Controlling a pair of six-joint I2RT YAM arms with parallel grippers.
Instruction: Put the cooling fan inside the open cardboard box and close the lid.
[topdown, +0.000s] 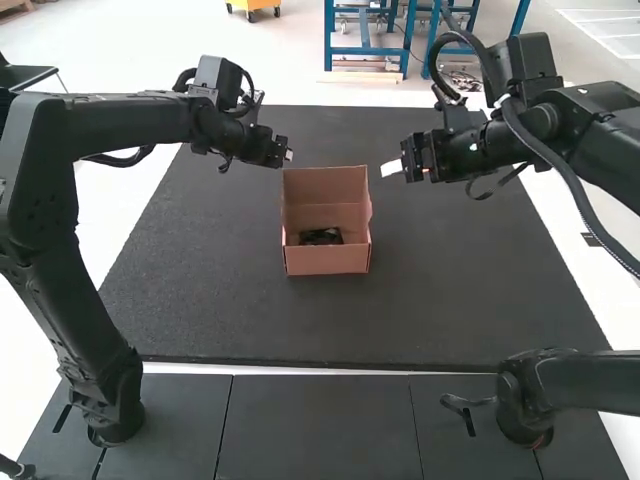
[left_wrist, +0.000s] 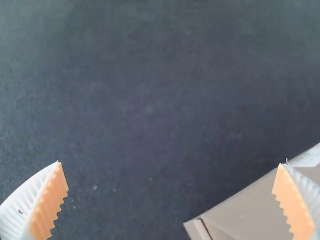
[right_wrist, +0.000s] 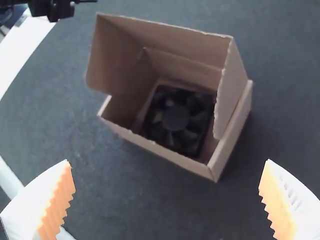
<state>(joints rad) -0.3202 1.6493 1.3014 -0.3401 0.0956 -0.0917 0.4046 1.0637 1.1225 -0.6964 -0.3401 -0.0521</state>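
The cooling fan (right_wrist: 177, 120) already lies flat on the floor of the cardboard box (topdown: 327, 257), hub upward, so I judge that only the lid is left to do. The box stands mid-way on the black mat (topdown: 200, 260) that covers the counter. Its lid (topdown: 325, 183) stands upright along the far wall.

My left pincer (topdown: 283, 153) hangs released just beside the lid's far-left top corner. My right pincer (topdown: 393, 169) hangs released too, near the lid's right edge and a little apart from it. Neither holds anything.

To do this well, I would get one pincer behind the lid's top edge and press it forward and down in an arc about its crease, not straight down. The box looks light and would likely slide on the mat, so my other pincer should steady the near wall. The side flap (right_wrist: 230, 85) leans in over the opening; it should fold inward first, or the lid may catch on it and buckle.

From the high view I get the layout: both pincers flank the lid, and the fan is just a dark shape in the box. My right wrist view looks straight into the box, so there I can make out the blades, the hub and the flap's lean. My left wrist view adds how close I am: a corner of cardboard sits right by one of my orange pads (left_wrist: 292, 200), with bare mat beyond.
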